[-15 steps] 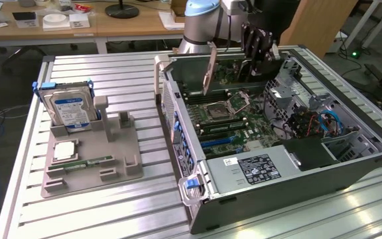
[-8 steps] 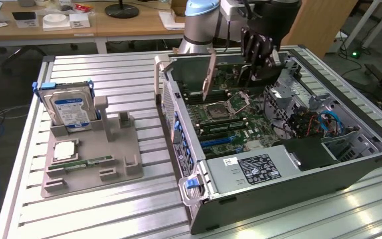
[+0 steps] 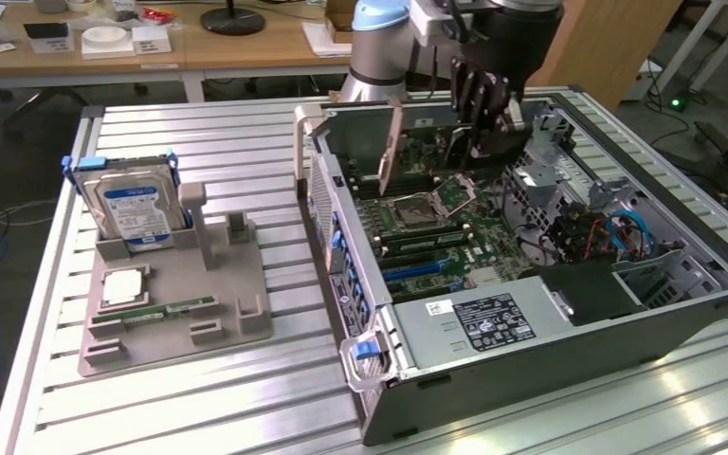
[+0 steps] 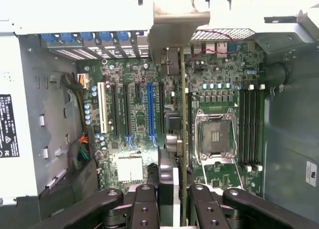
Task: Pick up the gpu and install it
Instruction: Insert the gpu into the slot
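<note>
My gripper [image 3: 481, 95] hangs over the open computer case [image 3: 326, 204], shut on the gpu [image 3: 484, 142]. The card is upright and stands lengthwise above the motherboard [image 3: 446, 246]; its silvery end bracket [image 3: 390, 150] points toward the case's slotted rear wall. In the wrist view the gpu [image 4: 183, 119] is edge-on, a thin line running between my fingers [image 4: 168, 179] to its bracket [image 4: 169, 35]. It hovers between the blue expansion slot [image 4: 149, 112] and the CPU socket [image 4: 214, 134], beside a black slot. I cannot tell whether its lower edge touches a slot.
On the exterior view's left, a grey fixture [image 3: 174, 303] holds an upright hard drive [image 3: 136, 210] and a flat green memory stick [image 3: 162, 309]. The power supply [image 3: 503, 322] fills the case's near end; cables [image 3: 598, 237] crowd the right side. Desks stand behind the slatted table.
</note>
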Controlling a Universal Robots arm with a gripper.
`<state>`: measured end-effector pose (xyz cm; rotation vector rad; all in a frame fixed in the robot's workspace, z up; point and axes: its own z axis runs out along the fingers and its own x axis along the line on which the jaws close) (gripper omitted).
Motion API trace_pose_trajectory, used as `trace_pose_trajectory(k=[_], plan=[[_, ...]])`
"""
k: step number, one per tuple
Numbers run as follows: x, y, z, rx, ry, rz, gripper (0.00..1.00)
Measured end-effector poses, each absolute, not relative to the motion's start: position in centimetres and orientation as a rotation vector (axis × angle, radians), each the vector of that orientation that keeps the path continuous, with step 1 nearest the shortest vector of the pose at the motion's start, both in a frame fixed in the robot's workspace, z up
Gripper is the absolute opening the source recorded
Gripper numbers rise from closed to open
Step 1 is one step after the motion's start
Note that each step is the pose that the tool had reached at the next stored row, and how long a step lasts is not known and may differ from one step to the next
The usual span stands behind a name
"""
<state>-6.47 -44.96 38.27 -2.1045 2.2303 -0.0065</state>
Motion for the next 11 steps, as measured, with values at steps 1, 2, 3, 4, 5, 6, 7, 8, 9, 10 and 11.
trace_pose_trajectory(k=[1, 2, 3, 4, 5, 6, 7, 8, 9, 10, 11], plan=[[-6.5, -45.0, 38.1, -2.104, 2.23, -0.007, 0.28], [-6.6, -45.0, 37.9, -2.104, 2.23, -0.007, 0.28], [-6.6, -45.0, 37.7, -2.104, 2.229, -0.006, 0.28], [-6.6, -45.0, 37.6, -2.106, 2.226, -0.005, 0.28], [-6.6, -45.0, 37.5, -2.115, 2.217, -0.004, 0.28], [-6.6, -45.0, 37.5, -2.126, 2.207, -0.004, 0.28], [-6.6, -45.0, 37.4, -2.131, 2.202, -0.003, 0.28], [-6.6, -45.0, 37.3, -2.132, 2.201, -0.003, 0.28], [-6.6, -45.0, 37.1, -2.132, 2.201, -0.003, 0.28], [-6.6, -45.0, 37.0, -2.132, 2.201, -0.003, 0.28], [-6.6, -45.0, 36.8, -2.132, 2.201, -0.003, 0.28]])
